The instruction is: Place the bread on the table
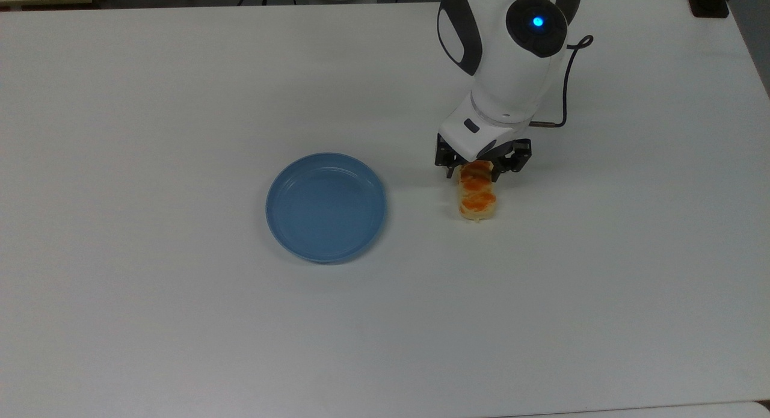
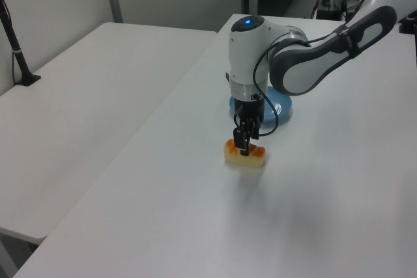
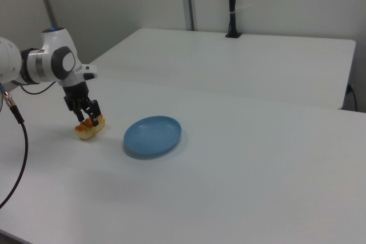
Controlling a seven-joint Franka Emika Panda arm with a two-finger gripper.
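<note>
The bread, a small pale-tan piece with orange glazed patches, lies flat on the white table, to the right of the blue plate in the top view. My gripper stands over the bread's far end, open, with one finger on either side of it. In the left view the gripper points straight down onto the bread, nearer the camera than the plate. The right view has the bread under the gripper, left of the plate.
A round blue plate sits bare near the middle of the table, a short gap from the bread. A black cable loops beside the arm's wrist. A second white table adjoins on the left view's left.
</note>
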